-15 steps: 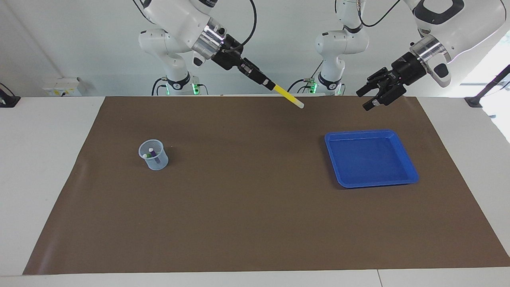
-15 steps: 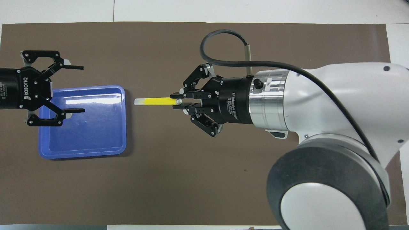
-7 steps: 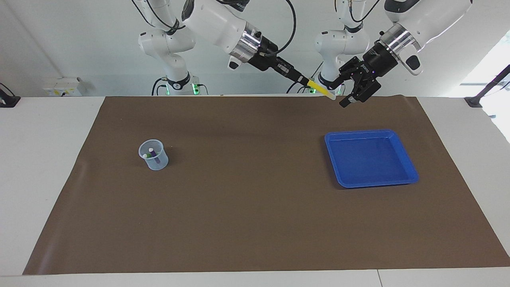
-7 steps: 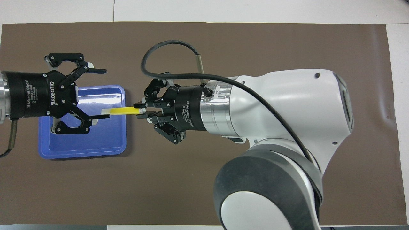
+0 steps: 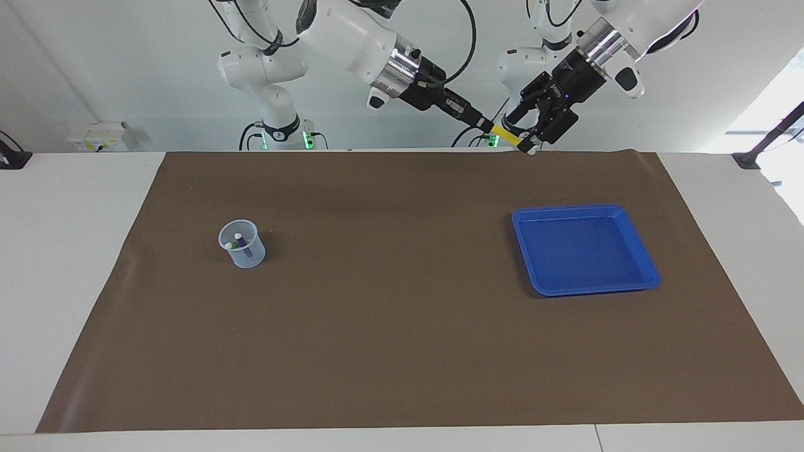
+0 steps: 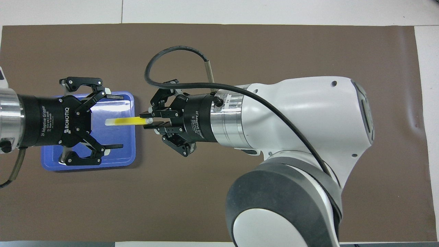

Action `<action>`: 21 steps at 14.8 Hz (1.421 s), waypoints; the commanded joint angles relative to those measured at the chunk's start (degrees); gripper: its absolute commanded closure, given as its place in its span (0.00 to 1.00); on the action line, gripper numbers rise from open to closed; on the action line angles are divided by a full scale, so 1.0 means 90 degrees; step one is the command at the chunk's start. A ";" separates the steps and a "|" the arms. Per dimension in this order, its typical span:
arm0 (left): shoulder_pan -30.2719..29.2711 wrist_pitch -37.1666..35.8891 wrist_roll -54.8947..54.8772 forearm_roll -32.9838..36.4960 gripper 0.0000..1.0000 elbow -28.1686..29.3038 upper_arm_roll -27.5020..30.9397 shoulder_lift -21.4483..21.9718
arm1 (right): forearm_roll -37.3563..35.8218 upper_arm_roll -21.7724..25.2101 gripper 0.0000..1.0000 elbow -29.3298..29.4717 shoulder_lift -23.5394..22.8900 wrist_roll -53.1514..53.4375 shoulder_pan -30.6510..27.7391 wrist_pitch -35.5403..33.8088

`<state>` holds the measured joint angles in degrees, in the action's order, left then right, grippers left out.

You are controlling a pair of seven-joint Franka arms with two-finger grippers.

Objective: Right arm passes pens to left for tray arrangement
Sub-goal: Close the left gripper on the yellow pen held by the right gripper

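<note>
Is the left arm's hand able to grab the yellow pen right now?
Probably yes. The left hand is open, and the yellow pen's capped end already pokes between its fingers, up in the air over the blue tray. The right hand holds the other end, and nothing sits between them.

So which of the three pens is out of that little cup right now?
The slim yellow marker pen: the right gripper holds it in the air between the left gripper's open jaws. The purple and green ones stand in the translucent cup.
</note>
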<state>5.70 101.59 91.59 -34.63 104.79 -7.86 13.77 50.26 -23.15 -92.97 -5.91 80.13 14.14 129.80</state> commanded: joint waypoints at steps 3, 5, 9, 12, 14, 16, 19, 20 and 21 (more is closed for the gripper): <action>0.0021 0.0127 0.0263 0.0235 0.05 0.0445 -0.0015 0.0354 | -0.0232 -0.0044 1.00 0.0135 -0.0085 0.0188 0.0001 0.0167; 0.0021 0.0458 0.0263 0.0235 0.05 0.0747 -0.0034 0.0510 | -0.0232 -0.0044 1.00 0.0135 -0.0085 0.0188 0.0001 0.0226; 0.0011 0.0635 0.0341 0.0225 0.08 0.0837 -0.0142 0.0570 | -0.0252 -0.0044 1.00 0.0135 -0.0085 0.0178 0.0001 0.0235; 0.0011 0.0636 0.0341 0.0225 0.12 0.0837 -0.0142 0.0569 | -0.0301 -0.0044 1.00 0.0135 -0.0085 0.0178 0.0001 0.0265; 0.0011 0.0636 0.0351 0.0235 0.19 0.0827 -0.0142 0.0569 | -0.0379 -0.0044 1.00 0.0135 -0.0085 0.0178 0.0001 0.0265; 0.0011 0.0655 0.0351 0.0225 0.23 0.0827 -0.0142 0.0569 | -0.0379 -0.0044 1.00 0.0135 -0.0095 0.0178 0.0001 0.0265; 0.0021 0.0830 0.0380 0.0225 0.26 0.0875 -0.0142 0.0579 | -0.0379 -0.0044 1.00 0.0135 -0.0095 0.0168 0.0001 0.0265; 0.0021 0.0947 0.0458 0.0225 0.26 0.0905 -0.0190 0.0579 | -0.0379 -0.0044 1.00 0.0135 -0.0095 0.0168 0.0001 0.0265; 0.0021 0.1016 0.0507 0.0225 0.26 0.0944 -0.0230 0.0589 | -0.0369 -0.0044 1.00 0.0135 -0.0095 0.0168 0.0001 0.0265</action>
<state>5.69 108.01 94.16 -33.71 110.81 -9.08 17.32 48.14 -23.15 -92.93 -5.93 80.14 14.14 131.52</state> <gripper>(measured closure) 0.256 0.828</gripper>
